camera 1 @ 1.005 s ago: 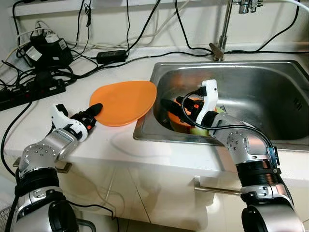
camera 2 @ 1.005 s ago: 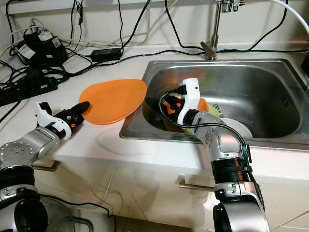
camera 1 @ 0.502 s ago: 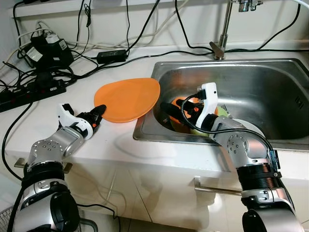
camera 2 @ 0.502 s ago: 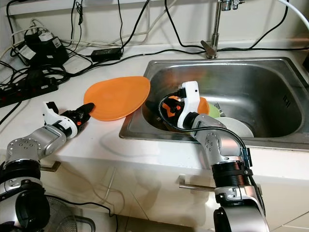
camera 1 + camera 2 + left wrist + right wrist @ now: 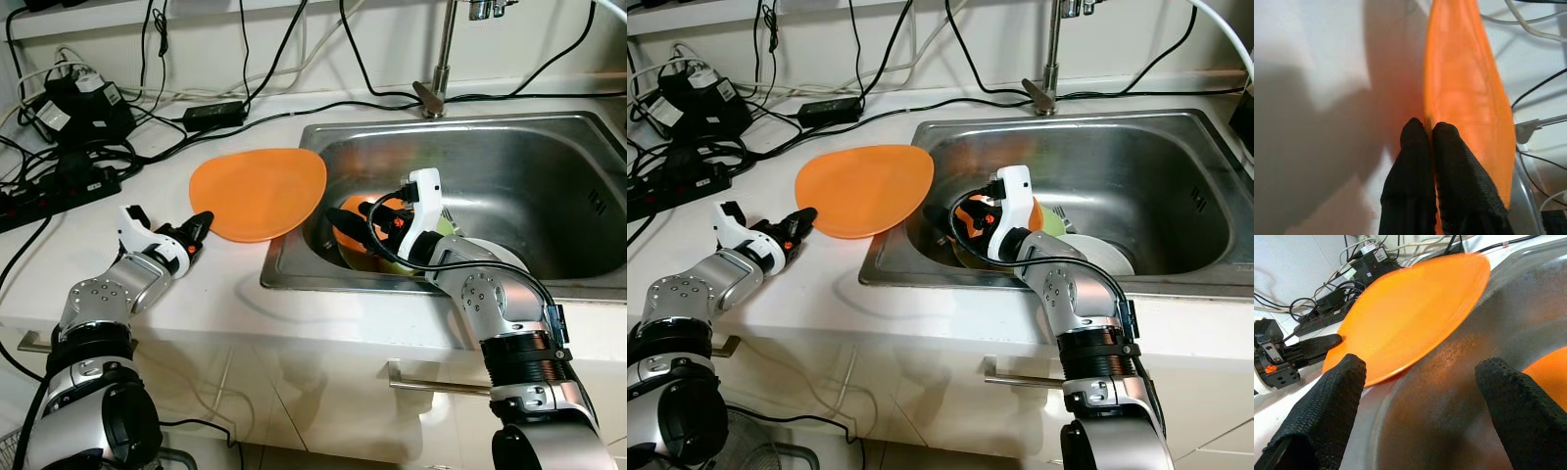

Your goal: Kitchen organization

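Since a second ago the left gripper (image 5: 199, 223) has slid right along the counter with its fingers already closed on the near edge of the orange plate (image 5: 259, 192), which has been nudged toward the sink so that its far edge now overhangs the sink rim (image 5: 294, 262); the right gripper (image 5: 945, 223) has barely moved and hangs low in the basin with its two fingers spread wide apart, holding nothing. In the left wrist view the two black fingertips (image 5: 1422, 134) sit pressed together on the thin lip of the plate, a shallow bite right at the edge. In my judgement that is the weak point: a pinch so near the rim may let the plate pivot or slip out when lifted, and since it already juts over the basin it could tip and clatter onto the dishes below. The open right gripper, close to the stack in the centre of the frame, could also knock those dishes if it swings up carelessly. Counted: one orange plate on the counter; in the sink, one orange bowl (image 5: 359, 208), something pale green (image 5: 1050, 219) beside it, one white plate (image 5: 1104, 257) at the lower right of the basin, and one fork (image 5: 1065, 219). One faucet (image 5: 435, 93) stands at the top, and several black cables (image 5: 69, 157) crowd the upper left.
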Tool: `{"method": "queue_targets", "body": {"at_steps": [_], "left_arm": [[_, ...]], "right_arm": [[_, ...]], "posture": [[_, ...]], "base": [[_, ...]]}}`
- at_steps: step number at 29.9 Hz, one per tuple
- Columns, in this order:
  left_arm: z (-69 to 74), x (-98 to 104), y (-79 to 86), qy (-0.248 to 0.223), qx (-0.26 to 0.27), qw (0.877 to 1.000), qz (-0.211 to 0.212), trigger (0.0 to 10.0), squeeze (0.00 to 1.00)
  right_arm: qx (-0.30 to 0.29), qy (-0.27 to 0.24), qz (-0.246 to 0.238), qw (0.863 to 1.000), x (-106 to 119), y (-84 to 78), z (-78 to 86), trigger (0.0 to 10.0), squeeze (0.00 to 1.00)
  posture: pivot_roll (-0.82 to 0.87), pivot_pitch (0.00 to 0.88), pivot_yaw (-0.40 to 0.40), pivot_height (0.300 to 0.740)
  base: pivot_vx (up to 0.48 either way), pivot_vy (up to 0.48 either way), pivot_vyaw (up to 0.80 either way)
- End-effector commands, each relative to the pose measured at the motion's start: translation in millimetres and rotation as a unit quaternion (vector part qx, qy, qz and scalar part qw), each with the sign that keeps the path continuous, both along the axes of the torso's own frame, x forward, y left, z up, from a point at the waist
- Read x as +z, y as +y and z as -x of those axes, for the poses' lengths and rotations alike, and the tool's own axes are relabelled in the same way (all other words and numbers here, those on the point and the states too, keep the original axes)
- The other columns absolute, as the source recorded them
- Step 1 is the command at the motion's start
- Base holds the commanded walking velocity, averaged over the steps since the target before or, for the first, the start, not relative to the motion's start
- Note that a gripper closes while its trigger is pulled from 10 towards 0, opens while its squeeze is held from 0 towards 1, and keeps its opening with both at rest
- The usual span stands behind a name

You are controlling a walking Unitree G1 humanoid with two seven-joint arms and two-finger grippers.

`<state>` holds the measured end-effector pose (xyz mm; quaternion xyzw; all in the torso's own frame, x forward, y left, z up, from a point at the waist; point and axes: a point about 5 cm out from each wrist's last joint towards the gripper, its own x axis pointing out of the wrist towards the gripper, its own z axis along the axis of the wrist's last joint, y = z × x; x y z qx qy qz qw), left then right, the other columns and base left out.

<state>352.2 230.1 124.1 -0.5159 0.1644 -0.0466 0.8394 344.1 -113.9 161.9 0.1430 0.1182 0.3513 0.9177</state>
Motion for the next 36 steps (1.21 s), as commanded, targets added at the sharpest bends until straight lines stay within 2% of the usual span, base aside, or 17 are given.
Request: {"method": "queue_targets", "body": {"at_steps": [1,10,12,16,17,25,31,36], "left_arm": [[8.3,-22,-0.5,0.051,-0.004,0.999,-0.004,0.0,0.0],[8.5,-24,-0.1,0.046,0.001,0.999,-0.013,0.0,0.0],[7.9,-23,0.9,0.031,0.007,0.999,-0.011,0.0,0.0],[7.5,-14,3.4,-0.039,0.014,0.999,0.0,0.0,0.0],[7.5,-14,3.4,-0.039,0.014,0.999,0.0,0.0,0.0],[14.0,1,-7.9,-0.129,-0.039,0.99,0.048,0.0,0.0],[15.9,4,-12.1,-0.154,-0.052,0.985,0.058,0.0,0.0],[17.1,8,-14.3,-0.167,-0.055,0.982,0.062,0.0,0.0]], "right_arm": [[0.005,-0.006,0.0,1.0,4,4.2,0.8,10.0,0.0],[0.002,-0.004,0.003,1.0,3,3.1,0.3,10.0,0.0],[0.002,-0.004,0.003,1.0,3,3.0,0.1,10.0,0.0],[-0.002,0.0,-0.002,1.0,1,3.0,-1.6,10.0,0.0],[-0.002,0.0,-0.002,1.0,1,3.0,-1.6,10.0,0.0],[-0.079,0.03,-0.08,0.993,7,-6.5,-19.9,10.0,0.0],[-0.074,0.03,-0.115,0.99,11,-1.7,-23.1,10.0,0.0],[-0.069,0.038,-0.117,0.99,10,2.8,-24.1,10.0,0.0]], "posture": [[-0.04,0.015,0.166,0.74],[-0.05,0.017,0.161,0.74],[-0.05,0.017,0.158,0.74],[-0.05,0.017,0.154,0.74],[-0.05,0.017,0.154,0.74],[-0.04,0.018,0.141,0.74],[-0.04,0.018,0.134,0.74],[-0.03,0.016,0.131,0.74]], "base": [[0.0,0.0,0.0],[0.0,0.0,0.0],[0.0,0.0,0.0],[0.0,0.0,0.0],[0.0,0.0,0.0],[0.0,0.0,0.0],[0.0,0.0,0.0],[0.0,0.0,0.0]]}}
